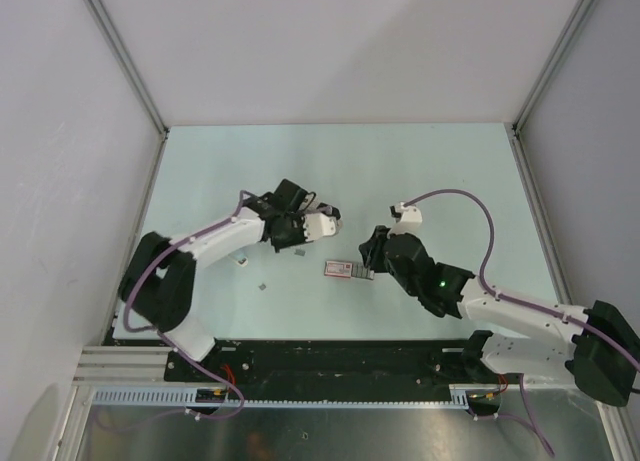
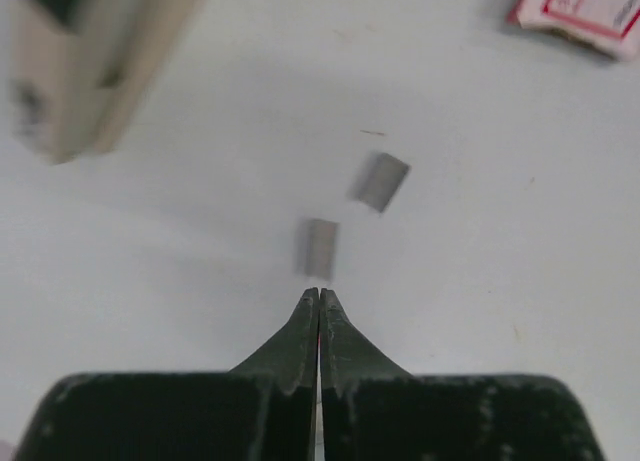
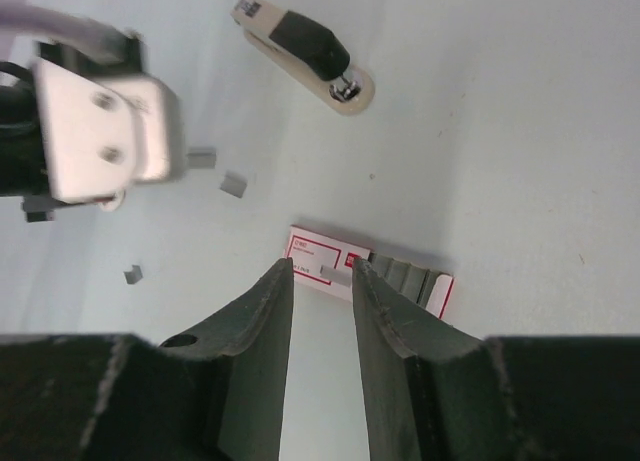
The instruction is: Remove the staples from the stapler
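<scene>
Right gripper: jaws standing apart, a strip of bench showing between them and nothing visibly pinched. The tips sit right at the near edge of the box, and I can't tell whether they touch it.
Box: red and white, lying flat just ahead of those tips. One end is open, with grey strips showing inside.
Staples: small grey bits loose on the bench, out past the box on the left arm's side. Two lie close together, and a couple more sit further off, well apart from each other.
Left gripper: shut tight, fingertips pressed together with nothing between them. In its wrist view one grey strip sits just beyond the tips, with a second a little further on and to the right. Both are blurred.
Stapler: there it is, cream body, black top and a shiny metal bit at one end. It lies on the bench beyond the loose staples, well apart from the box and the right gripper. The left wrist view catches it only as a blurred pale block at upper left, and from above it lies just beside the left gripper. I can't tell whether its tray is open.
Bench: pale surface carrying all of it.
</scene>
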`<act>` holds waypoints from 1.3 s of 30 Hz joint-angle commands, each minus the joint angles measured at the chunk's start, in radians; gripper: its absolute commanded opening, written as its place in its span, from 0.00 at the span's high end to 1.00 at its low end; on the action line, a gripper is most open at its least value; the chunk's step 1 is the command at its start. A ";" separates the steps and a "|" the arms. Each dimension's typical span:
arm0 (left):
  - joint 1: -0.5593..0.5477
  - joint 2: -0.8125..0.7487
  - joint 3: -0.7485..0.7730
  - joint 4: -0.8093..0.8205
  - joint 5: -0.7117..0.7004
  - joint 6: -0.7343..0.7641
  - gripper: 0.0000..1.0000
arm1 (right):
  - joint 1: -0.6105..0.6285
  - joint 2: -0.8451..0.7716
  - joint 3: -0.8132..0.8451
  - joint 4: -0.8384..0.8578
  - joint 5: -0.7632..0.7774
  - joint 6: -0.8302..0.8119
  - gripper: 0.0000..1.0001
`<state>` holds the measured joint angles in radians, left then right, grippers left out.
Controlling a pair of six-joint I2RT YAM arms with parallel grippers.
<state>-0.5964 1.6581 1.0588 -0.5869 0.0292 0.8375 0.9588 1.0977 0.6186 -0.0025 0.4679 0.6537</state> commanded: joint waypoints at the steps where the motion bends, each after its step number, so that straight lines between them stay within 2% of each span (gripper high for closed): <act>1: -0.004 -0.169 0.095 -0.003 0.047 -0.093 1.00 | -0.024 -0.062 0.009 0.019 -0.019 -0.029 0.65; 3: -0.005 -0.200 0.105 -0.016 0.066 -0.116 0.98 | -0.032 -0.075 0.012 0.011 -0.027 -0.032 0.64; 6: -0.005 -0.215 0.090 -0.022 0.063 -0.126 0.87 | -0.038 -0.083 0.013 -0.008 -0.035 -0.035 0.63; 8: -0.004 -0.210 0.069 -0.023 0.055 -0.116 0.75 | -0.039 -0.080 0.013 -0.025 -0.038 -0.034 0.63; 10: -0.005 -0.193 0.056 -0.024 0.045 -0.103 0.59 | -0.040 -0.074 0.013 -0.032 -0.040 -0.035 0.62; 12: -0.004 -0.168 0.053 -0.026 0.042 -0.082 0.46 | -0.043 -0.066 0.013 -0.030 -0.044 -0.039 0.60; 16: -0.002 -0.092 0.069 -0.028 0.028 -0.029 0.31 | -0.055 -0.049 0.013 -0.011 -0.058 -0.048 0.58; 24: -0.003 0.071 0.110 -0.035 -0.054 0.035 0.28 | -0.091 -0.006 0.012 0.045 -0.101 -0.062 0.59; 28: -0.002 0.105 0.113 -0.035 -0.077 0.058 0.18 | -0.103 0.010 0.010 0.059 -0.119 -0.062 0.60; 31: -0.002 0.119 0.118 -0.035 -0.079 0.067 0.16 | -0.109 0.016 0.008 0.066 -0.128 -0.060 0.61; 35: -0.002 0.137 0.126 -0.035 -0.077 0.078 0.19 | -0.114 0.014 0.007 0.065 -0.134 -0.057 0.61; 39: 0.006 0.161 0.139 -0.039 -0.067 0.088 0.27 | -0.114 0.008 0.004 0.057 -0.135 -0.056 0.63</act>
<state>-0.5964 1.8000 1.1534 -0.6228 -0.0425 0.8906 0.8486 1.1099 0.6186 0.0254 0.3355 0.6056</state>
